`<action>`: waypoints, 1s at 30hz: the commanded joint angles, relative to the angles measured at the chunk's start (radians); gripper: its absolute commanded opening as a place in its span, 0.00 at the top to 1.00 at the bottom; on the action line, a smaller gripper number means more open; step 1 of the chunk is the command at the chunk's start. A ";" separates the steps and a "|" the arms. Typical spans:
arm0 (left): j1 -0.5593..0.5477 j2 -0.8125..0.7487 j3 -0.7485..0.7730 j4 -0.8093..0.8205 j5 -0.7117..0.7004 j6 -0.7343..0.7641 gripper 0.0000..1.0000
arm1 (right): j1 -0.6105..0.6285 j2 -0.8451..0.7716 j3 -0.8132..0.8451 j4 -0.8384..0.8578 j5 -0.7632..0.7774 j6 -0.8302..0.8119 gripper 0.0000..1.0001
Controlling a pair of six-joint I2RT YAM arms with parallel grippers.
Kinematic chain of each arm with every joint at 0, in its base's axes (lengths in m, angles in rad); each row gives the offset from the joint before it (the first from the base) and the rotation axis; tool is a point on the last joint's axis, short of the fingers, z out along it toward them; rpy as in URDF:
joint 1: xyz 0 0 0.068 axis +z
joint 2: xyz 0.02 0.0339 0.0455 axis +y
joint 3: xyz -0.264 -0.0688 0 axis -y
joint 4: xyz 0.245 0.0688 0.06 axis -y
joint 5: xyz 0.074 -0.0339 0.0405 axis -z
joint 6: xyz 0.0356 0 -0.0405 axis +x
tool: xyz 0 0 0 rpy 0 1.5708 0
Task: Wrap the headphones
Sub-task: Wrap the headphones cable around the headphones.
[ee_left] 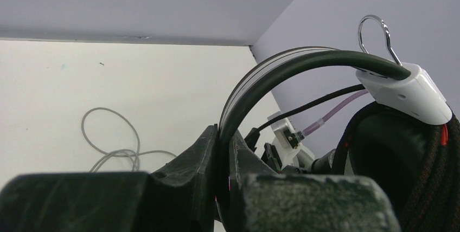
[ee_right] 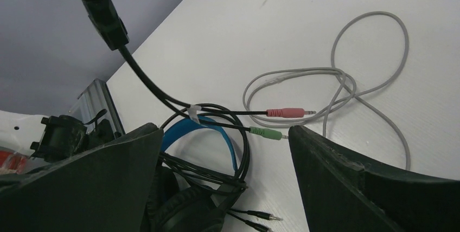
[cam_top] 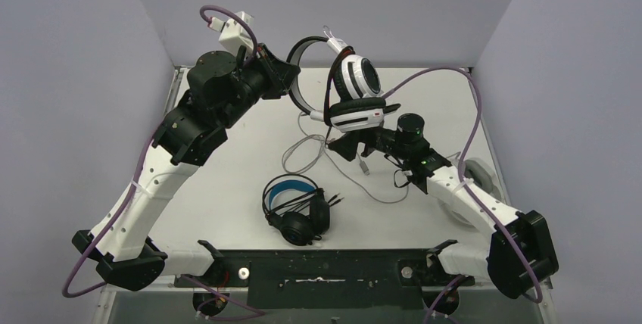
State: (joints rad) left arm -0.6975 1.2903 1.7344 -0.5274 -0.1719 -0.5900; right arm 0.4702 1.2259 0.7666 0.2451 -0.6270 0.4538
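Observation:
My left gripper (cam_top: 291, 74) is shut on the dark headband (ee_left: 255, 80) of a white headset with black ear-cup centres (cam_top: 357, 78) and holds it up above the back of the table. A black and red braided cable (ee_left: 434, 178) lies round its ear cup. My right gripper (cam_top: 344, 142) is open and empty just below that headset. Between its fingers in the right wrist view (ee_right: 225, 129) lie the black headset with the blue-lined headband (ee_right: 217, 134) and a hanging black cable (ee_right: 103, 10) with a pink plug (ee_right: 285, 112) and a green plug (ee_right: 266, 131). The black headset (cam_top: 295, 207) rests at the front centre.
A loose pale grey cable (cam_top: 306, 150) lies in loops on the white table (cam_top: 227, 188), also in the left wrist view (ee_left: 108, 134) and right wrist view (ee_right: 352, 80). A pale round object (cam_top: 478, 172) is partly hidden behind the right arm. Grey walls enclose the table.

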 commanded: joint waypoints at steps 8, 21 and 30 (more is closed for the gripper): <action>0.004 -0.051 0.057 0.164 0.003 -0.039 1.00 | 0.040 -0.020 0.007 0.123 -0.048 -0.053 0.11; 0.006 -0.074 0.053 0.158 0.009 -0.041 1.00 | 0.123 0.092 0.059 0.142 -0.041 -0.103 0.38; 0.011 -0.086 0.041 0.163 0.007 -0.043 1.00 | 0.128 0.144 0.077 0.188 -0.069 -0.081 0.46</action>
State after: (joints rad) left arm -0.6964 1.2537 1.7344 -0.5266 -0.1715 -0.5900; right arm 0.5911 1.3491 0.7841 0.3267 -0.6720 0.3756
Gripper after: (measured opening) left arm 0.054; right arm 0.564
